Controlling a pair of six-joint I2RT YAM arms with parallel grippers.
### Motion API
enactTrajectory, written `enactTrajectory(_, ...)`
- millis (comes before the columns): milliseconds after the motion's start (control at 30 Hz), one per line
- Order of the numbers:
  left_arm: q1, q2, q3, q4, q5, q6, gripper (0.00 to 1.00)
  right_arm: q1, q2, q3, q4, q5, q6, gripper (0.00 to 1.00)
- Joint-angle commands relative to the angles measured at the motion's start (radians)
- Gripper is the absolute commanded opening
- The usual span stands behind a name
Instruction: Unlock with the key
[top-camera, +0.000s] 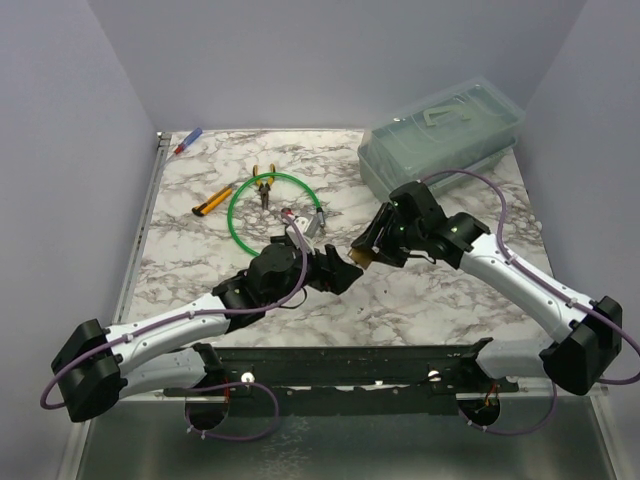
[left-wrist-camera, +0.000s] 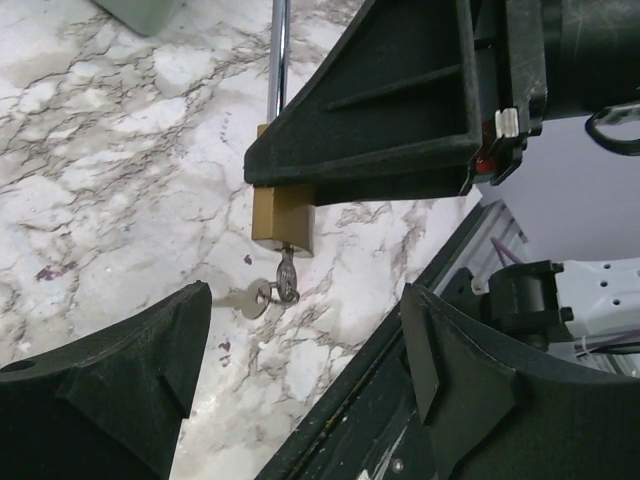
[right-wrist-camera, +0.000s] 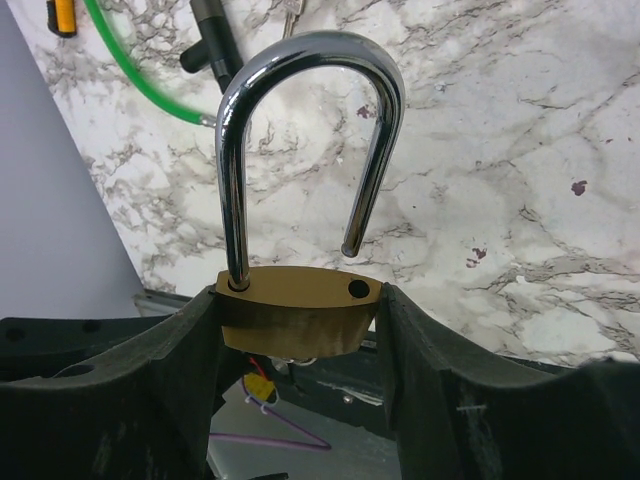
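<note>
Over the marble table (top-camera: 430, 300), the right gripper (right-wrist-camera: 300, 330) is clamped on the body of the brass padlock (left-wrist-camera: 281, 222). One end of the shackle (right-wrist-camera: 300, 60) stands free of its hole, so the unlocking seems done. The left gripper (left-wrist-camera: 300, 330) has its jaws wide apart and holds nothing. It is just beside the key (left-wrist-camera: 286, 272), which sits in the keyhole. The next move probably calls for closing the left gripper on the key.

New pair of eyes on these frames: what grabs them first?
The brass padlock, clamped in the right gripper mid-scene, its shackle open with the free end out of the body. The key sits in the lock's underside. The left gripper is open just short of it, not touching.
</note>
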Motion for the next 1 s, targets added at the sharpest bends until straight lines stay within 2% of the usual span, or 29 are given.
enactTrajectory(0, 0.023, 0.025, -0.024, 0.141, 0.072, -0.059, 0.81, 0.004, -0.044, -0.018, 0.092, -0.068, -0.024, 0.0)
enactTrajectory(200, 0.052, 0.062, -0.023, 0.179, 0.062, -0.078, 0.78, 0.004, -0.06, -0.03, 0.117, -0.102, -0.032, 0.0)
enactTrajectory(633, 0.123, 0.157, -0.038, 0.299, 0.148, -0.144, 0.54, 0.004, -0.074, -0.044, 0.189, -0.164, -0.038, 0.0)
enactTrajectory(700, 0.126, 0.169, -0.038, 0.316, 0.157, -0.149, 0.46, 0.003, -0.075, -0.048, 0.196, -0.173, -0.039, 0.0)
enactTrajectory(767, 0.128, 0.184, -0.034, 0.33, 0.17, -0.154, 0.33, 0.004, -0.075, -0.051, 0.204, -0.178, -0.036, 0.0)
enactTrajectory(833, 0.128, 0.201, -0.025, 0.338, 0.188, -0.156, 0.05, 0.004, -0.08, -0.058, 0.215, -0.181, -0.035, 0.0)
enactTrajectory(867, 0.129, 0.206, -0.021, 0.338, 0.191, -0.158, 0.0, 0.004, -0.083, -0.061, 0.219, -0.183, -0.035, 0.0)
enactTrajectory(967, 0.128, 0.212, -0.023, 0.341, 0.196, -0.162, 0.0, 0.003, -0.091, -0.063, 0.212, -0.167, -0.031, 0.01)
